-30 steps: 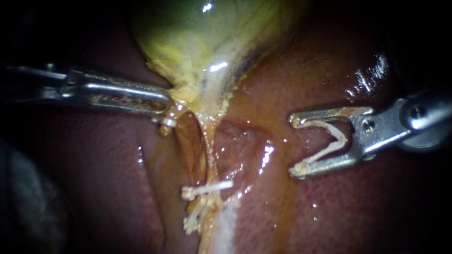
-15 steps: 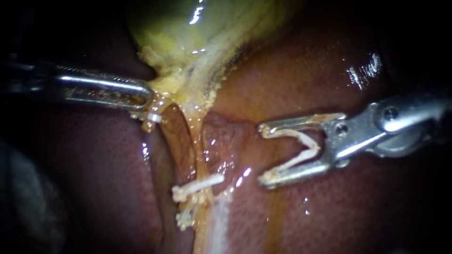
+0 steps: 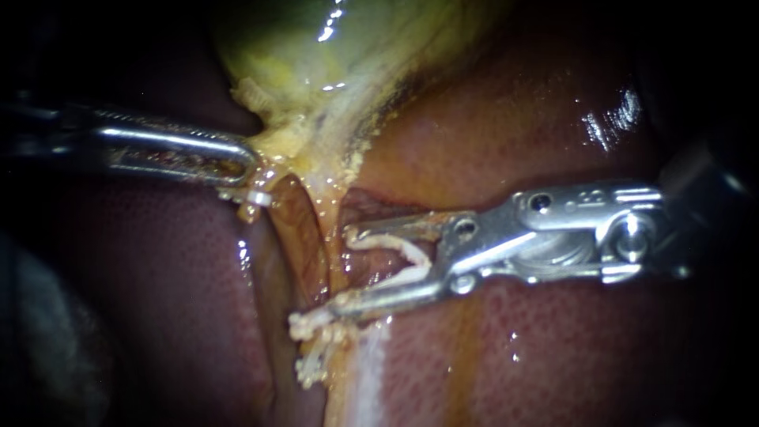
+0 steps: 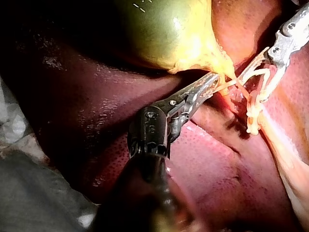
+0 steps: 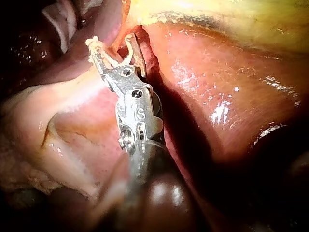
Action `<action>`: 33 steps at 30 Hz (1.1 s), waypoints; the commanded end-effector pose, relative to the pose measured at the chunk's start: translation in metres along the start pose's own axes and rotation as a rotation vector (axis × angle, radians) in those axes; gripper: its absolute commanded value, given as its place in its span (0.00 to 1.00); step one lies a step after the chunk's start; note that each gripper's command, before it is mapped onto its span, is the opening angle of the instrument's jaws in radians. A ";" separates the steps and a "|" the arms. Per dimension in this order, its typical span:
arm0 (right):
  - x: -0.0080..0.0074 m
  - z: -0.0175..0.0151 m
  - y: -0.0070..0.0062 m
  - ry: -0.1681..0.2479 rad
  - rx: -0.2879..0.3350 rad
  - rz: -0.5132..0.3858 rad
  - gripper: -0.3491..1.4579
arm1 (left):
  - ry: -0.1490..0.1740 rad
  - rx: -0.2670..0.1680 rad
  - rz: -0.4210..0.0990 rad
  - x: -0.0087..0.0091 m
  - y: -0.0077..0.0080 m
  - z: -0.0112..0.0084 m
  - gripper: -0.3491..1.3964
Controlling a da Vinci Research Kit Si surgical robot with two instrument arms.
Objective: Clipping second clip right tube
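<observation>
My right instrument (image 3: 345, 269) reaches in nearly level from the right across the liver (image 3: 553, 142). Its jaws stand wide apart but hold the clip (image 3: 411, 257) between them, tips at the tube (image 3: 330, 221), lower jaw against the lower clip (image 3: 312, 323). My left instrument (image 3: 237, 170), level from the left, is clamped on the gallbladder (image 3: 332, 63) neck.

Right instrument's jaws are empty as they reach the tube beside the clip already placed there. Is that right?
Not empty. The endoscope view shows the right instrument with a white clip, bent in a V, held between its jaws. They do reach the tube beside the placed clip.
</observation>
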 end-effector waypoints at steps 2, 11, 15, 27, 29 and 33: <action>-0.0004 0.0010 0.0002 0.012 0.003 0.020 0.46 | 0.000 0.000 0.000 0.0000 0.0000 0.0000 0.00; -0.0009 0.0019 0.0002 0.127 0.109 0.108 0.47 | 0.000 0.001 0.000 0.0000 0.0000 0.0001 0.00; -0.0008 0.0019 -0.0006 0.154 0.166 0.112 0.46 | 0.000 0.001 0.000 0.0000 0.0000 0.0001 0.00; 0.0003 0.0026 -0.0042 0.154 0.264 0.097 0.42 | 0.000 0.001 0.000 0.0000 0.0000 0.0001 0.00; 0.0005 0.0025 -0.0042 0.155 0.263 0.099 0.40 | 0.000 0.001 0.000 -0.0001 0.0000 0.0001 0.00; 0.0010 0.0022 -0.0039 0.163 0.253 0.104 0.32 | 0.000 0.001 0.000 -0.0001 0.0000 0.0001 0.00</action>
